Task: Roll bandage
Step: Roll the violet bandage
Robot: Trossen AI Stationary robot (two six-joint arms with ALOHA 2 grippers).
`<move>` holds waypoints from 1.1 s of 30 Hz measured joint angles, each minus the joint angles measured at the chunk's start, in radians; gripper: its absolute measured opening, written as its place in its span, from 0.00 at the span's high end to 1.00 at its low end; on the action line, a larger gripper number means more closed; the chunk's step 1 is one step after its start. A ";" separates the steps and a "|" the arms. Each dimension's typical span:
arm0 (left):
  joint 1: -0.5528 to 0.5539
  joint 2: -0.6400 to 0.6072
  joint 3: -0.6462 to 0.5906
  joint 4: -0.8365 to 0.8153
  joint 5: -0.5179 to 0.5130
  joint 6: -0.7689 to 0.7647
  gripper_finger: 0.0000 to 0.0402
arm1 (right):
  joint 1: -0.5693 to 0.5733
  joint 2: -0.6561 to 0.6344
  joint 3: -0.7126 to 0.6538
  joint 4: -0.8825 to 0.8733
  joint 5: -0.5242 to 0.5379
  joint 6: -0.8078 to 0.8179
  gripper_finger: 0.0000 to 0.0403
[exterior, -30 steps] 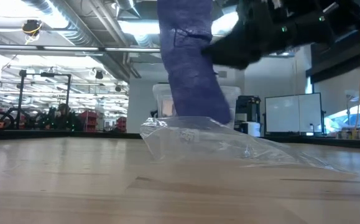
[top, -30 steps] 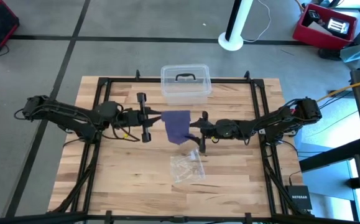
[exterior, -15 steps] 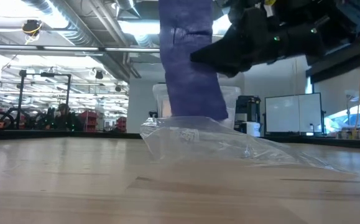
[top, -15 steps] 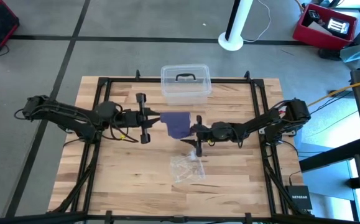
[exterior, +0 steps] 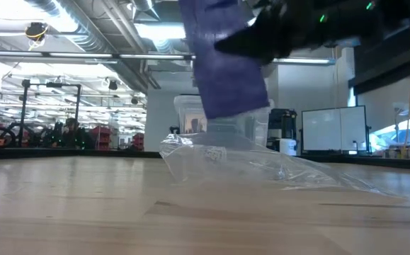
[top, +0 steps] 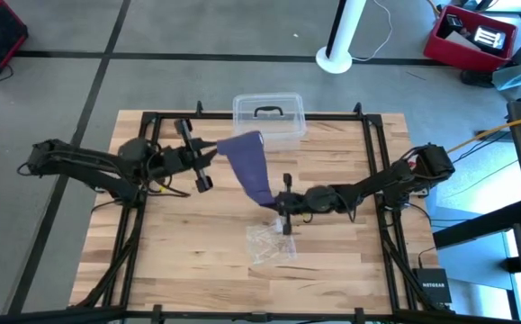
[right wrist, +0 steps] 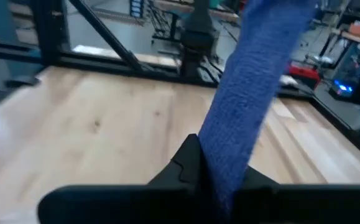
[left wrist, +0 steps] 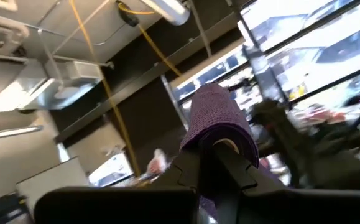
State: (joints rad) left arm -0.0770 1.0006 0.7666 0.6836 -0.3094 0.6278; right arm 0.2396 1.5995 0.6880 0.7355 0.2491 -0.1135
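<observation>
The long dark blue-purple fabric bandage point(top: 249, 168) is hanging stretched between both grippers: the left gripper point(top: 208, 153) is clamping its upper end, the right gripper point(top: 281, 202) pinching its lower end. Excess tension risks pulling fabric from either pinch.

Bandage point(top: 249, 169): dark blue-purple, plain, no pattern, between black jaws. Bag point(top: 273, 244): clear. Box point(top: 269, 120): clear, black handle. Table point(top: 197, 238): pale wood planks, black frame.
</observation>
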 joint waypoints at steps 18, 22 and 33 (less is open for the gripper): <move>0.159 -0.043 -0.056 -0.275 -0.131 0.151 0.99 | 0.158 -0.078 0.465 -0.418 0.022 -0.226 0.99; 0.159 -0.043 -0.093 -0.280 -0.131 0.140 0.99 | 0.168 -0.078 0.577 -0.498 0.028 -0.291 0.99; 0.085 -0.014 -0.201 -0.275 -0.119 -0.015 1.00 | 0.096 -0.078 0.773 -0.517 0.106 -0.332 0.99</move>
State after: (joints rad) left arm 0.0083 0.9867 0.5660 0.4089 -0.4286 0.6125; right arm 0.3360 1.5211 1.4609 0.2186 0.3547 -0.4458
